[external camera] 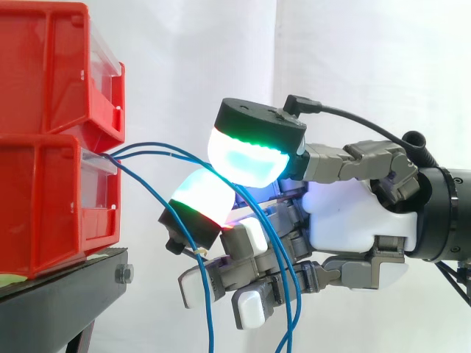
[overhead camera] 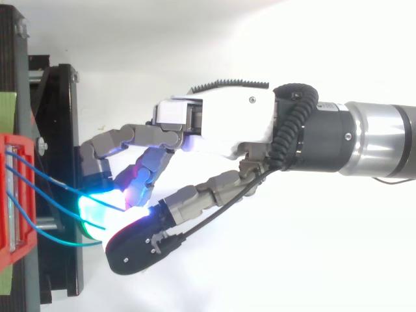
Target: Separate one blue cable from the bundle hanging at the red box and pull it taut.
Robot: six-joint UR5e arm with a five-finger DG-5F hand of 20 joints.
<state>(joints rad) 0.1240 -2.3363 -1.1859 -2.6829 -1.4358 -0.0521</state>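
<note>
Reaching in from the right in the side view, the hand [external camera: 353, 213] has its fingers curled, with the thumb's cyan pad and a white pad below it closed on the blue cables [external camera: 151, 149]. These arc out from between the stacked red bins [external camera: 51, 198] on the black stand [external camera: 66, 287] and hang loose below the fingers. From above, the blue cables [overhead camera: 71, 243] curve from the red bins [overhead camera: 16, 140] to the glowing pads
</note>
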